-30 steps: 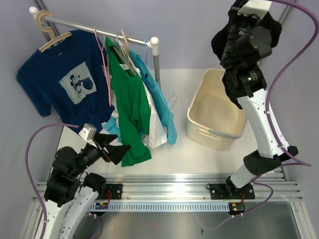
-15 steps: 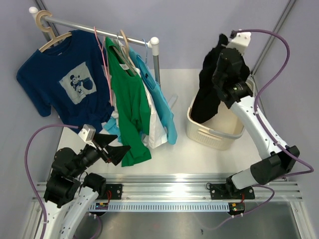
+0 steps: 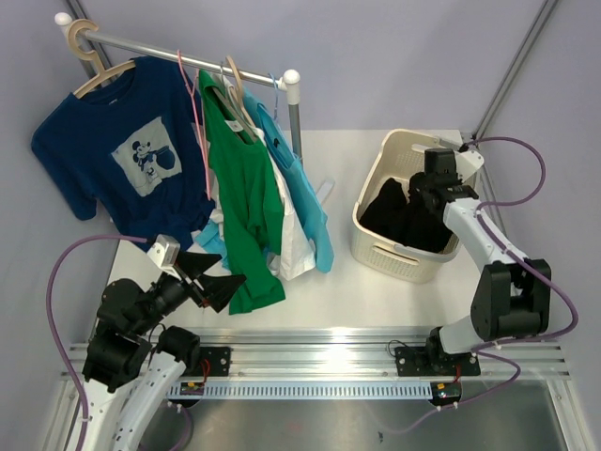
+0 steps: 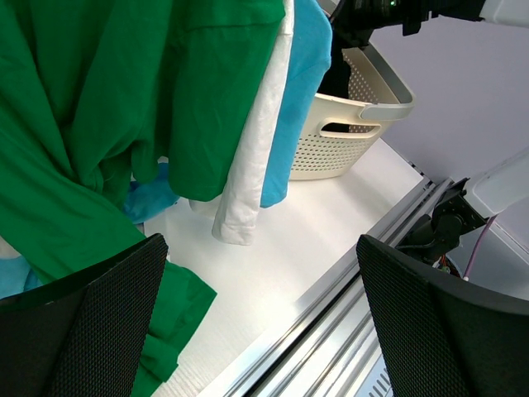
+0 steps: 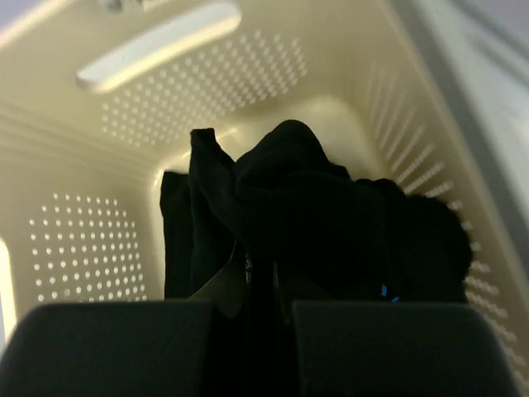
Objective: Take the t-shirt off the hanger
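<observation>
Jaws of the right gripper (image 5: 263, 308) stand narrow, pinching a fold of the black t-shirt (image 5: 331, 215), which lies bunched just ahead of them inside the cream basket (image 5: 207, 91). The left gripper (image 4: 260, 265) gapes wide, with the green shirt (image 4: 124, 107) hanging ahead of its left finger.

The top view looks down from above and behind both arm bases, taking in the whole white surface (image 3: 357, 291). The left wrist view sits low, looking past the left arm's jaws to the cream perforated plastic basket (image 4: 343, 136) well ahead. The right wrist view peers close into that basket, with the crumpled black t-shirt (image 5: 331, 223) directly ahead of the right arm's jaws. All three views share the basket.
</observation>
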You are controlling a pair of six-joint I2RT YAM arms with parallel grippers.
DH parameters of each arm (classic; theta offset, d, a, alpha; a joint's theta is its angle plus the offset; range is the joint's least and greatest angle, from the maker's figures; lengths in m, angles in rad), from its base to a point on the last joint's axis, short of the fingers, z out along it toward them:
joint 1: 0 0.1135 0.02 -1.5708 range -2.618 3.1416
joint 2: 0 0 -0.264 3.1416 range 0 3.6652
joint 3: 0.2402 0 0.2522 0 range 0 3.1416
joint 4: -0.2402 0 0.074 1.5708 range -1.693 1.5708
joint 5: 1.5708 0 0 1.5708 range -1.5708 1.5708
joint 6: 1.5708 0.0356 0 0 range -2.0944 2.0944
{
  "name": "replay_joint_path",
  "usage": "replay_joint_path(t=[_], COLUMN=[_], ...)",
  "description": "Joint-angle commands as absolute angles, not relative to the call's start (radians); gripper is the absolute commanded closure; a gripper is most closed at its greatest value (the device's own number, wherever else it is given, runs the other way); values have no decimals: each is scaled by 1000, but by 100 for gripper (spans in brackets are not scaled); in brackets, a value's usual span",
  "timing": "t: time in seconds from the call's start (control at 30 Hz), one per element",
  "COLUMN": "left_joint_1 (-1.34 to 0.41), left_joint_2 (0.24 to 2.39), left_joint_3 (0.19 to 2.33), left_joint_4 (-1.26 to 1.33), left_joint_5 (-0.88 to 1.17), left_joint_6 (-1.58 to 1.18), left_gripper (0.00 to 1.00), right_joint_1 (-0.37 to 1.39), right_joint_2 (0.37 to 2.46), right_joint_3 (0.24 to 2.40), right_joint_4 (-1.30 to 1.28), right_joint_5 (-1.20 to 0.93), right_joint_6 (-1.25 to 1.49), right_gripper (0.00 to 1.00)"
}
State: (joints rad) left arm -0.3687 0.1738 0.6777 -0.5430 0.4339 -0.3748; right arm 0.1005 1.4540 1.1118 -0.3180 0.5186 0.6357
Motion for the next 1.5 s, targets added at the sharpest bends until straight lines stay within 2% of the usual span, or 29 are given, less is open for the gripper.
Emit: replay_joint_path(t=[0.0, 0.03, 0.07, 0.17, 0.2, 0.3, 0.4, 0.47, 0.53, 0.7, 0.93, 1.1, 1.3, 1.37, 1.43, 1.47], left_joint_1=[-373, -373, -374, -374, -373, -373, -373, -373, -373, -373, -373, -373, -374, -373, -373, -373], left_joint_2=[166, 163, 161, 166, 166, 160, 163, 167, 167, 156, 193, 311, 530, 607, 781, 782], left_joint_3=[675, 673, 675, 675, 675, 673, 673, 673, 673, 672, 676, 747, 961, 1087, 1243, 1297], left_joint_4=[-497, -497, -497, -497, -497, -497, -497, -497, -497, -497, -500, -546, -624, -643, -701, -701], left_joint_5=[453, 454, 454, 454, 453, 445, 449, 448, 443, 431, 388, 345, 148, 60, -33, -64], left_joint_6=[-379, -380, -380, -380, -380, -380, -380, -380, -382, -383, -379, -338, -263, -244, -197, -196], left_gripper=[1, 1, 1, 1, 1, 1, 1, 1, 1, 1, 1, 1, 1, 1, 1, 1], right_joint_1=[107, 107, 107, 107, 107, 107, 107, 107, 107, 107, 147, 447, 558, 561, 561, 561], right_joint_2=[1517, 1528, 1543, 1563, 1569, 1560, 1525, 1496, 1448, 1341, 1207, 1170, 1043, 976, 898, 875], right_joint_3=[1117, 1121, 1132, 1156, 1161, 1193, 1256, 1310, 1348, 1437, 1385, 1374, 1233, 1174, 1103, 1079], right_joint_4=[-330, -343, -353, -388, -394, -429, -510, -538, -580, -626, -581, -557, -411, -391, -345, -331], right_joint_5=[407, 396, 391, 379, 377, 376, 376, 351, 307, 161, -69, 32, -83, -109, -156, -156], right_joint_6=[764, 762, 758, 761, 762, 761, 743, 718, 707, 670, 646, 554, 535, 526, 523, 523], right_gripper=[98, 96, 86, 66, 53, 32, 26, 13, 4, 1, 1, 0, 0, 0, 1, 0])
